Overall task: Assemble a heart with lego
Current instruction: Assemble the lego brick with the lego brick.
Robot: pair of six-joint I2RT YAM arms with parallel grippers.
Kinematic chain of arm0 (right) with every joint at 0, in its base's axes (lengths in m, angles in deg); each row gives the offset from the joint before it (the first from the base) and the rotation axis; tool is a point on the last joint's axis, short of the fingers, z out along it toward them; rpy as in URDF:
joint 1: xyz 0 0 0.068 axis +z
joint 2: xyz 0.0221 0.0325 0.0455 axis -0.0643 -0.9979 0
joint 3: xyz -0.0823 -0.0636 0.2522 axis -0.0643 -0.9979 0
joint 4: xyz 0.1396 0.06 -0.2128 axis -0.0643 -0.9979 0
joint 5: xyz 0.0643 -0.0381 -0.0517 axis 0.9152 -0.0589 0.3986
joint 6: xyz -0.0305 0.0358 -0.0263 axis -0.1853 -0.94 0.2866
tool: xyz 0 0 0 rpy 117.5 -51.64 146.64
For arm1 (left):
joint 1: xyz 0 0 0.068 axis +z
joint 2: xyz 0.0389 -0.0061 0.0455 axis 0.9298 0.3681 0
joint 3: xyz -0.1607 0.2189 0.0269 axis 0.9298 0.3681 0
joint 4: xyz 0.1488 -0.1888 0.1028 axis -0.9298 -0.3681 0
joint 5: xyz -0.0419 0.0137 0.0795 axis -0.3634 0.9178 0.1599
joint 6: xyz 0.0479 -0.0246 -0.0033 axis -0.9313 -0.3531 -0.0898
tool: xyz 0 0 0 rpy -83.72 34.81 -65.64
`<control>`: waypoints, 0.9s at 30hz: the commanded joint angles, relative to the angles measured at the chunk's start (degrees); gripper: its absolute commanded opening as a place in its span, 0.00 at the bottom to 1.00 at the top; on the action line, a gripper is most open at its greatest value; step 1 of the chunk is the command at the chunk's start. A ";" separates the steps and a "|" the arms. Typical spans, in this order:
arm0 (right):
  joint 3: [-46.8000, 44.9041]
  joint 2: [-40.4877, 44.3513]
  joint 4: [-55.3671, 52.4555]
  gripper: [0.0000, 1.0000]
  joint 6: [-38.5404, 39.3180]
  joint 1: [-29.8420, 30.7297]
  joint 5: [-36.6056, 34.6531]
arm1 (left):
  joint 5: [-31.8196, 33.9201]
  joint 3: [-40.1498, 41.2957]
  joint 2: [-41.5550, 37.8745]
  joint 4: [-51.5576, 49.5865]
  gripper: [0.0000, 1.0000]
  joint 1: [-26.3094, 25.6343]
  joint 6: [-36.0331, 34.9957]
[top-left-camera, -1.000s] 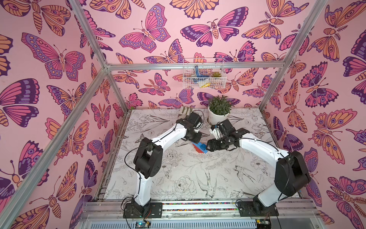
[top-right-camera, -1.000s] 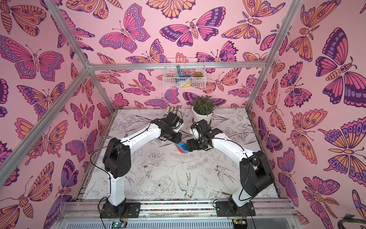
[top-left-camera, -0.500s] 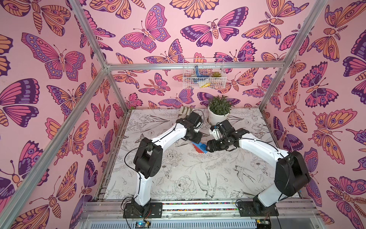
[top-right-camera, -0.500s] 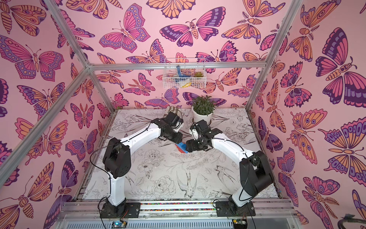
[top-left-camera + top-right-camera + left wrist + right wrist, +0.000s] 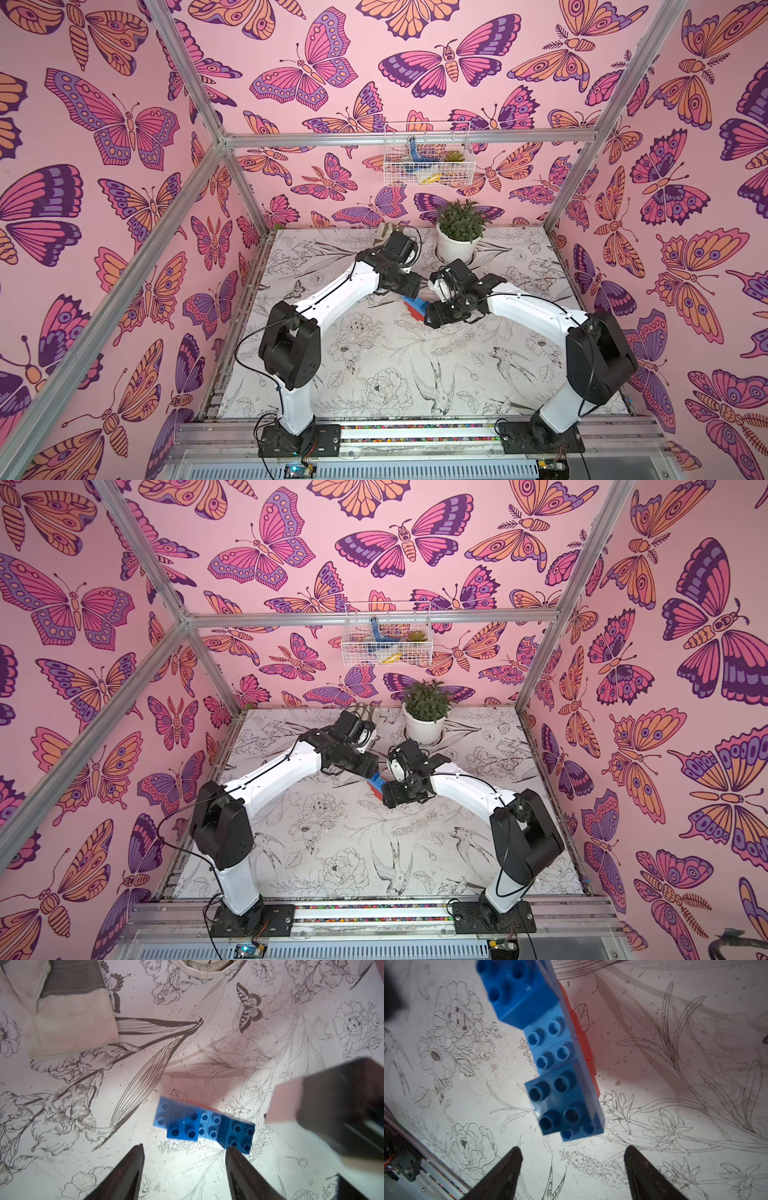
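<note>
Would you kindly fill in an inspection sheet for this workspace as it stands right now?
Surface: table cover printed with line-drawn flowers and birds, lying flat, with small dark specks.
Job's things: heart, a joined block of red and blue bricks, lies on the cover between the two grippers; no loose bricks seen.
Clutter: folded cloth and potted plant at the back.
Grippers: left gripper open, holding nothing; right gripper open, holding nothing.
Cables: black cables loop loosely along both arms.
Surroundings: pink butterfly walls, metal frame, wire basket hung on the back rail.
</note>
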 commanded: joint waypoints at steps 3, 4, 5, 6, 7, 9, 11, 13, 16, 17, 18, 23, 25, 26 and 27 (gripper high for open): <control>2.67 -1.73 -1.38 0.81 1.72 0.33 -4.93 | -0.94 6.93 -5.42 5.03 0.68 2.77 4.80; 2.99 -1.90 -1.65 0.81 1.95 0.30 -5.47 | -1.36 7.92 -6.15 5.95 0.68 3.24 5.42; 3.29 -2.12 -2.06 0.81 2.22 0.33 -6.07 | -1.73 9.11 -6.93 6.79 0.68 3.78 6.10; 3.48 -2.23 -2.19 0.81 2.47 0.25 -6.66 | -2.24 10.15 -7.80 7.63 0.68 4.34 6.72; 3.59 -2.33 -2.18 0.81 2.64 0.22 -7.18 | -2.64 10.94 -8.38 8.29 0.68 4.81 7.12; 3.82 -2.48 -2.57 0.82 3.12 0.05 -8.40 | -3.79 12.96 -9.53 9.76 0.68 5.91 8.18; 4.26 -2.52 -3.25 0.82 3.76 0.06 -9.48 | -4.38 14.58 -10.48 10.88 0.68 6.88 8.98; 4.75 -2.60 -4.01 0.82 4.32 -0.19 -11.15 | -4.60 16.37 -11.50 11.94 0.68 7.81 9.99; 5.49 -2.70 -5.07 0.82 5.11 -0.97 -11.94 | -5.20 19.17 -13.22 13.99 0.68 9.28 11.52; 5.72 -2.61 -5.46 0.82 5.70 -0.99 -12.44 | -5.57 19.92 -13.74 14.69 0.68 9.71 11.97; 5.99 -2.58 -5.74 0.82 6.14 -1.03 -13.05 | -5.89 20.77 -14.30 15.29 0.68 10.09 12.36; 7.91 -2.03 -8.08 0.80 9.45 -0.85 -12.33 | -7.81 24.02 -15.96 18.03 0.69 11.59 14.50; 8.35 -0.42 -8.36 0.79 10.69 0.14 -10.70 | -9.19 25.57 -16.52 19.95 0.70 12.41 15.60; 8.85 0.59 -8.45 0.79 10.95 0.93 -10.89 | -9.88 26.50 -16.99 21.09 0.70 12.92 16.42; 9.34 1.28 -8.45 0.80 11.81 1.49 -9.81 | -10.31 27.36 -17.32 22.09 0.70 13.51 17.26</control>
